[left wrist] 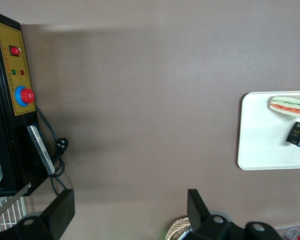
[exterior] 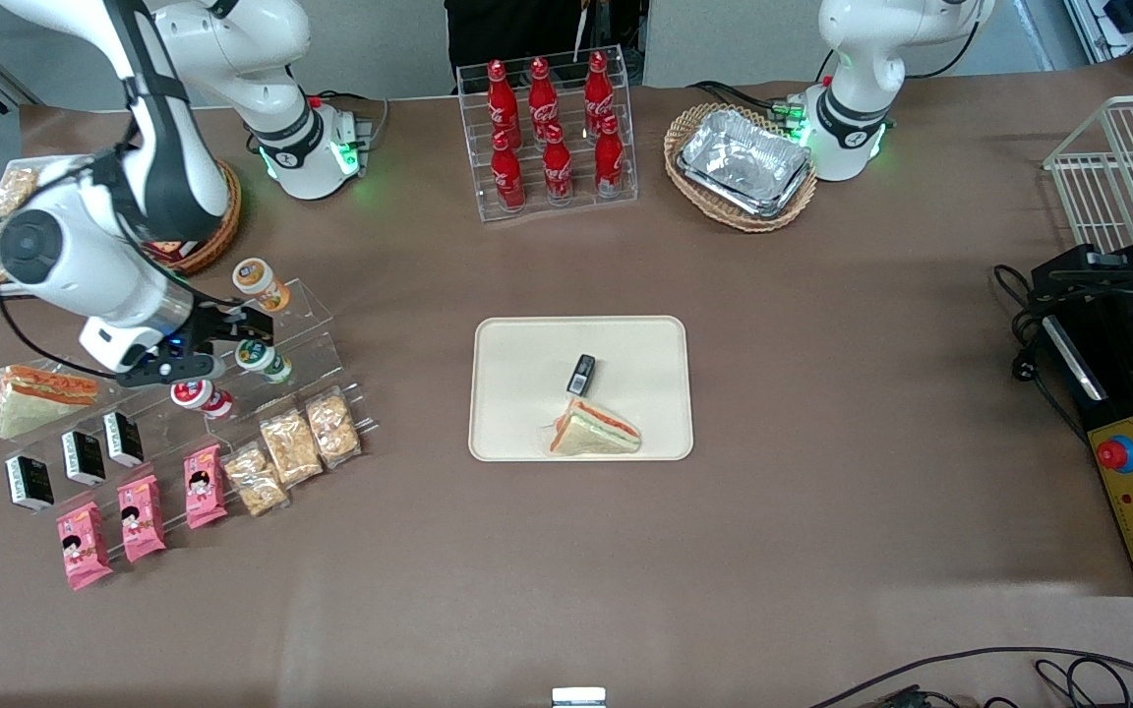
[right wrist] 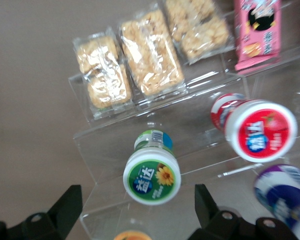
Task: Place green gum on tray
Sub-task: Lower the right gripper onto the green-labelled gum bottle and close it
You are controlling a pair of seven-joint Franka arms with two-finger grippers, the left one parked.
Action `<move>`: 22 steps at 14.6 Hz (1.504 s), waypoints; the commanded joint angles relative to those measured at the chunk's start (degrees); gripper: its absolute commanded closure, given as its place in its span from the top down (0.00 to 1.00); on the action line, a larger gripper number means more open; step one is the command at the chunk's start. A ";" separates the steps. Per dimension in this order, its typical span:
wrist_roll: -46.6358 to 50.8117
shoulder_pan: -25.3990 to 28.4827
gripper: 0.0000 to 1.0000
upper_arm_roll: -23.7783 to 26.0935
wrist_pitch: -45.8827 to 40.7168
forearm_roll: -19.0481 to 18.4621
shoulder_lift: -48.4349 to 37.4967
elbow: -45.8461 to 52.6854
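Note:
The green gum [right wrist: 151,177] is a small white canister with a green lid. It lies on its side on a clear acrylic step rack [right wrist: 115,150]. In the front view the green gum [exterior: 265,358] sits at the working arm's end of the table. My gripper [right wrist: 136,207] is open right over it, one finger on each side of the lid and neither touching it. From the front, the gripper [exterior: 250,332] hangs well above the canister. The cream tray [exterior: 527,393] lies mid-table, with a sandwich [exterior: 594,431] and a small black box [exterior: 581,374] on it.
On the same rack lie an orange-lidded canister [exterior: 258,280], a red-lidded one [right wrist: 262,131] and a purple one [right wrist: 285,192]. Snack bags [exterior: 291,447], pink packets [exterior: 139,516] and black boxes [exterior: 83,457] fill the lower steps. A cola bottle rack [exterior: 555,138] and a basket of foil pans [exterior: 744,162] stand farther from the camera.

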 commanded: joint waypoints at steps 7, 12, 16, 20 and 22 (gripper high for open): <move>-0.76 0.85 0.90 -0.04 5.37 -0.85 3.91 -2.17; -1.90 0.50 0.15 -0.13 5.11 -1.73 3.92 -2.09; -1.99 0.41 0.08 -0.31 1.35 -1.73 2.08 0.01; -2.69 0.41 0.08 -0.39 -15.15 -1.38 2.33 13.69; -2.52 0.50 0.08 -0.31 -22.19 -0.94 2.77 20.47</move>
